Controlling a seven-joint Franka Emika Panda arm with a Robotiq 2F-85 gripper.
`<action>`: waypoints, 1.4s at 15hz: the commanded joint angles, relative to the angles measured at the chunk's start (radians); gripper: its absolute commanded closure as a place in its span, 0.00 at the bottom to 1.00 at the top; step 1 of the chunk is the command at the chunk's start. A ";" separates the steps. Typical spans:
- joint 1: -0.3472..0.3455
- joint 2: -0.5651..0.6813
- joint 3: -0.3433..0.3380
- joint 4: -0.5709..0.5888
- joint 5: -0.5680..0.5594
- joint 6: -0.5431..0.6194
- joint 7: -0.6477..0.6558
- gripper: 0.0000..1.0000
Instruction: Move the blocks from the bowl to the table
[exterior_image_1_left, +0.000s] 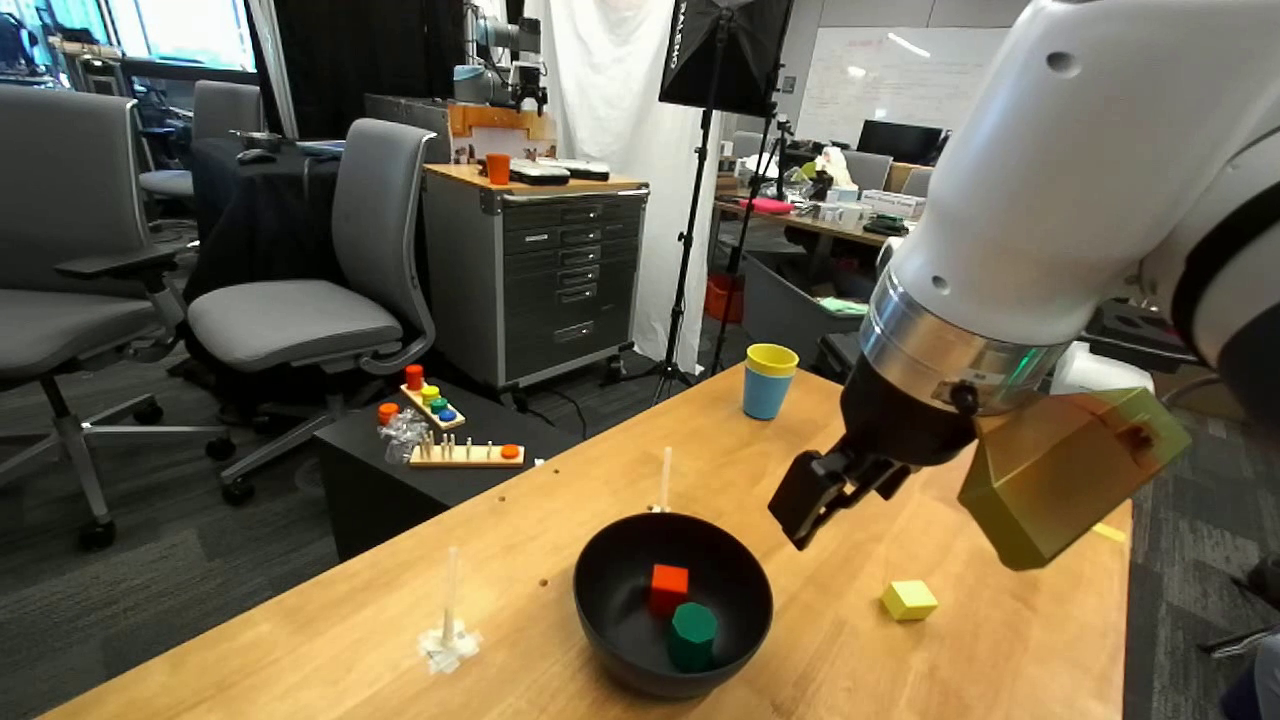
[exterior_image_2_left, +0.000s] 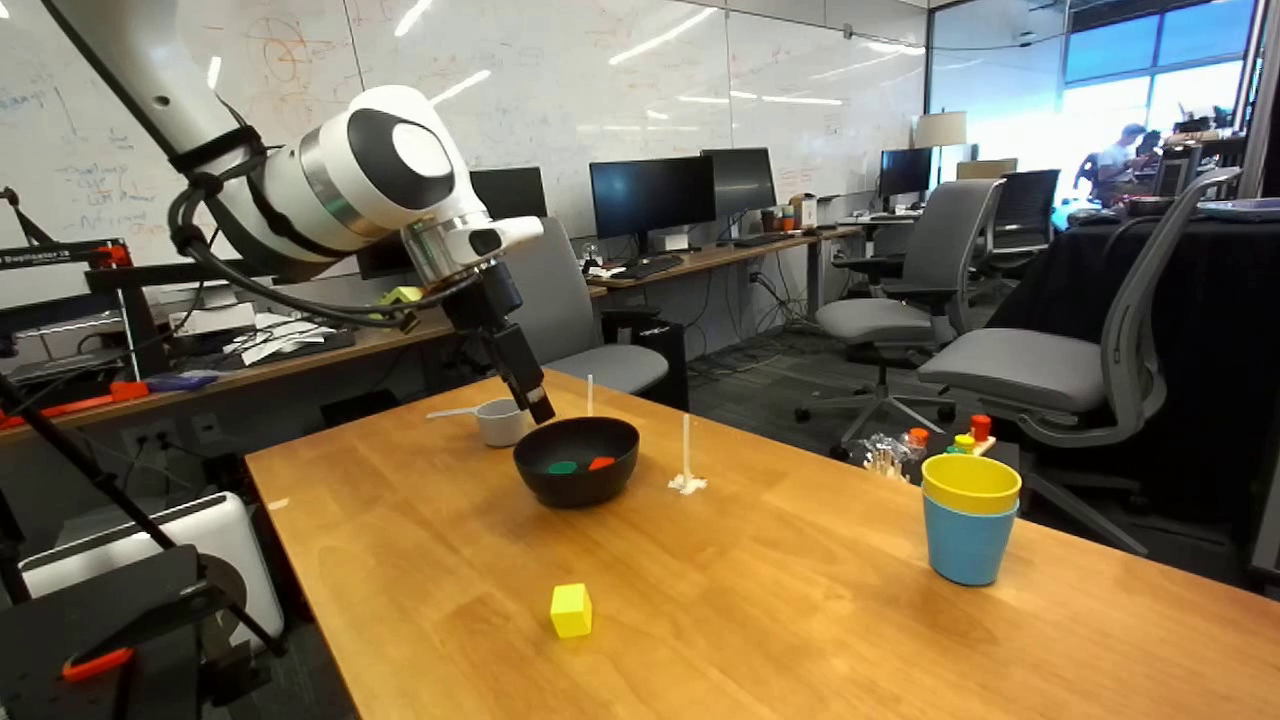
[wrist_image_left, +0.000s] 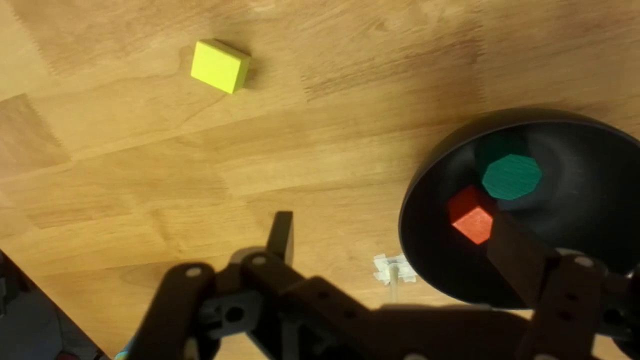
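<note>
The black bowl (exterior_image_1_left: 612, 545) stands on the tan wooden table (exterior_image_1_left: 820, 650) and also shows in an exterior view (exterior_image_2_left: 590, 490) and the wrist view (wrist_image_left: 425, 235). Inside it lie the red block (exterior_image_1_left: 668, 588) and the green block (exterior_image_1_left: 692, 636), close together; the wrist view shows the red one (wrist_image_left: 472, 220) and the green one (wrist_image_left: 512, 176). The yellow block (wrist_image_left: 219, 67) lies on the table, apart from the bowl, also in both exterior views (exterior_image_1_left: 909, 600) (exterior_image_2_left: 571, 610). My gripper (wrist_image_left: 392, 222) is open and empty, above the bowl's side; one finger overlaps the bowl, the other the bare table.
Thin upright pegs taped to the table (exterior_image_1_left: 449, 610) (exterior_image_1_left: 665, 480) stand near the bowl. A yellow-and-blue cup (exterior_image_2_left: 970, 520) stands farther along the table. A light measuring cup (exterior_image_2_left: 500, 422) stands behind the bowl. A yellow-green box shape (exterior_image_1_left: 1070, 475) shows by the arm.
</note>
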 joint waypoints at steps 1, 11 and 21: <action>-0.025 0.013 0.059 0.029 0.033 -0.004 -0.029 0.00; -0.019 0.158 0.096 0.122 0.206 0.037 -0.111 0.00; -0.006 0.334 0.090 0.376 0.413 -0.027 -0.313 0.00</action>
